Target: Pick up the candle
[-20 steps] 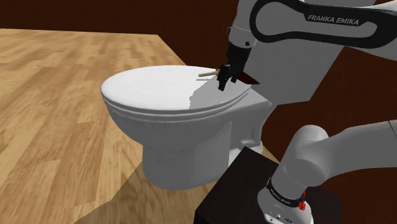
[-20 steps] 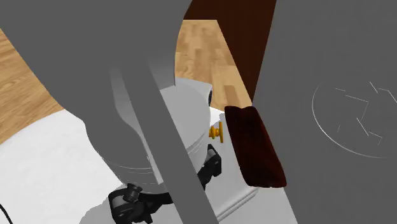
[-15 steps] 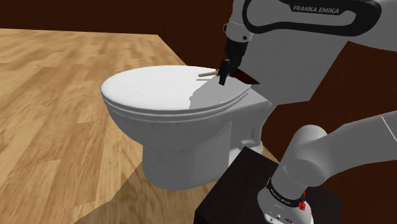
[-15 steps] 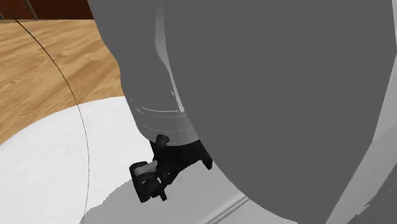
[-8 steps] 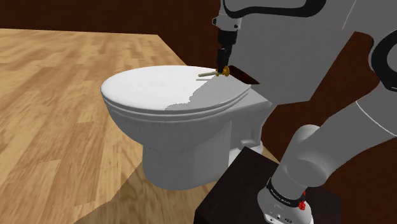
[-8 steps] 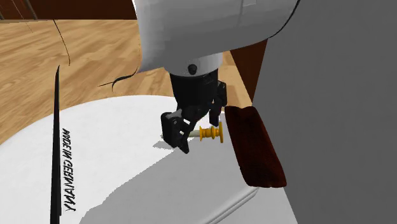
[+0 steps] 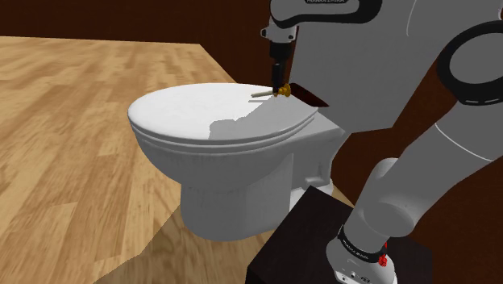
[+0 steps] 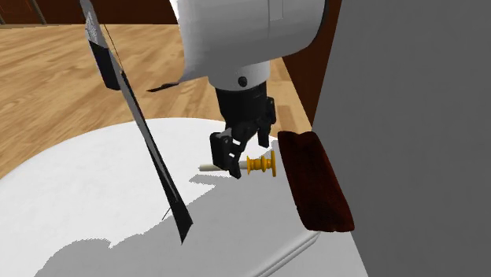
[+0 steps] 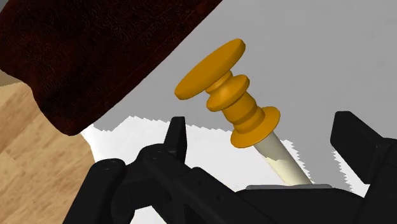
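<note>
Candle (image 9: 278,156), pale, in yellow holder (image 9: 229,95), lies untouched between the spread fingers of my pincer (image 9: 264,130); approach seems done, next move: lower slightly, close.

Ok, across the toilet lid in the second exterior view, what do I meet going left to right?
Cream candle stick → yellow spool-shaped candle holder → dark red-brown cloth.
</note>
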